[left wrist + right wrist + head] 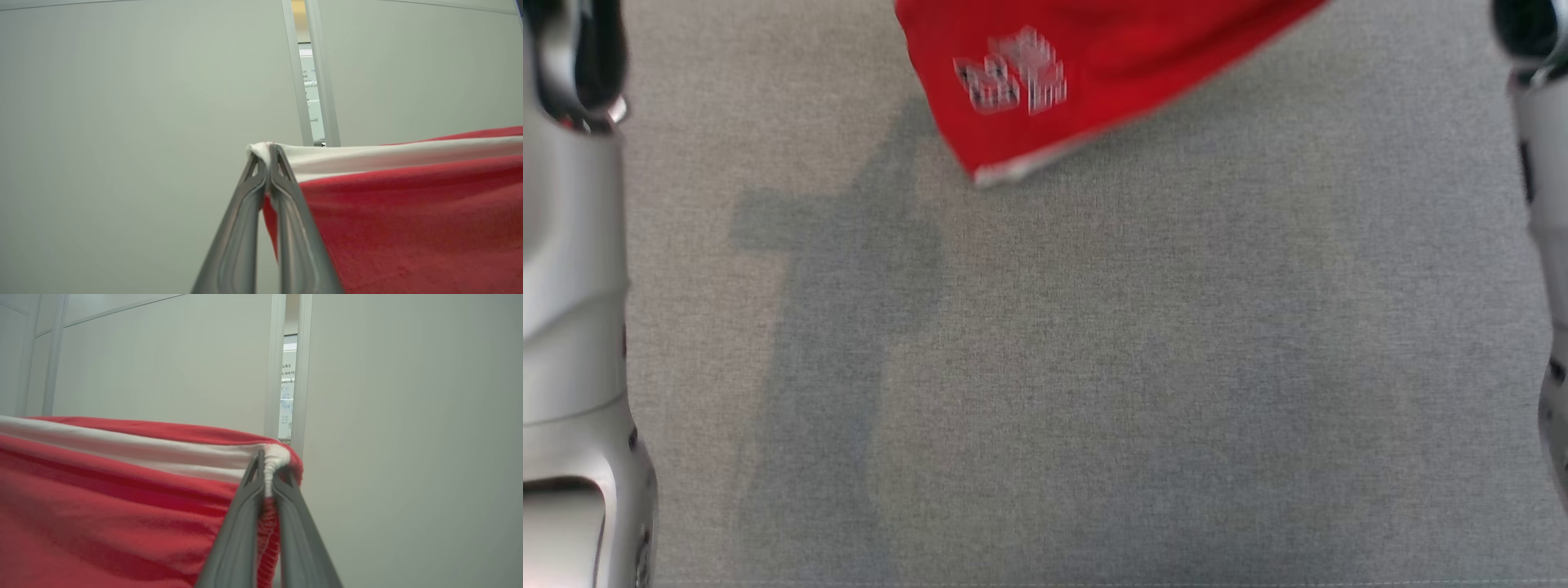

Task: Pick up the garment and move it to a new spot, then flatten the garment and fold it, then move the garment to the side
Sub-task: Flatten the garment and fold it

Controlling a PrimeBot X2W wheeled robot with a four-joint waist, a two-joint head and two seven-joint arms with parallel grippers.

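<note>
a: where is the garment?

b: the garment, red, hangs above the grey fabric surface. one corner with a pale hem points down, and a blurred white print sits on the cloth. i cannot tell whether that corner touches the surface.

a: and the left gripper?

b: the left gripper is clenched on the garment's white band, right at the band's end. the red cloth spreads away from beside the fingers.

a: the right one?

b: the right gripper pinches a bunched end of the white band, with gathered red cloth under it. the band runs off nearly straight from the fingertips.

a: what else is around the garment?

b: the left forearm and right forearm stand on either side of it, both well apart from it. a shadow lies on the surface below the garment. behind the garment are pale wall panels, with a narrow gap just above the band.
</note>
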